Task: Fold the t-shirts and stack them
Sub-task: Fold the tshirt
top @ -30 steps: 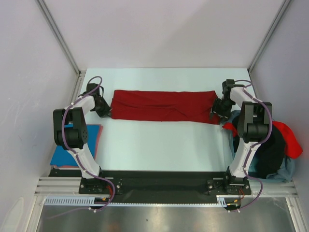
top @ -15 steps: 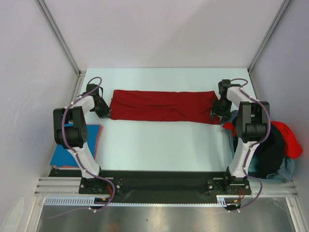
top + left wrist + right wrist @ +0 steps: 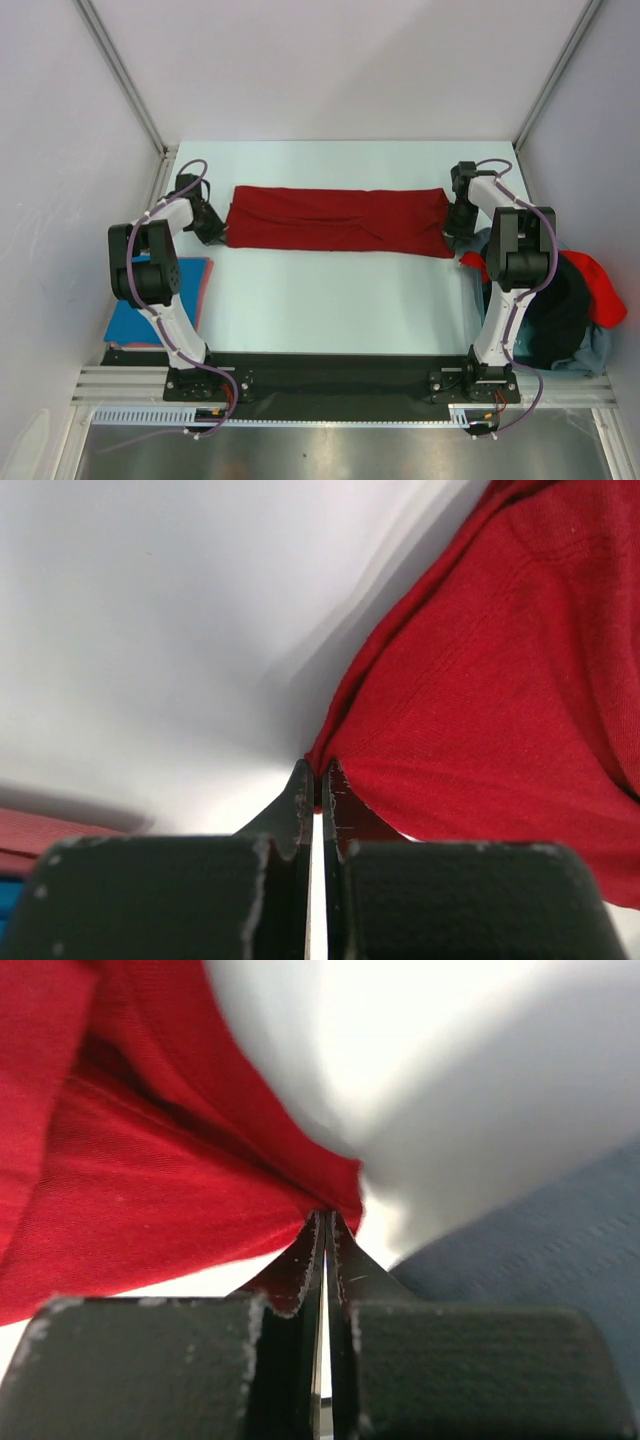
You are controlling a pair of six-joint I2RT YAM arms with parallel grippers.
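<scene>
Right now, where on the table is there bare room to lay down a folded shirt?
The wide strip of table between the dark red shirt and the near edge is bare, as is the band behind it. Crowded: the shirt pile at right, the folded blue shirt at left.

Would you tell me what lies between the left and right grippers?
The dark red t-shirt, folded into a long band, spans it, with the left gripper and right gripper pinching its ends, as the top external view shows.
</scene>
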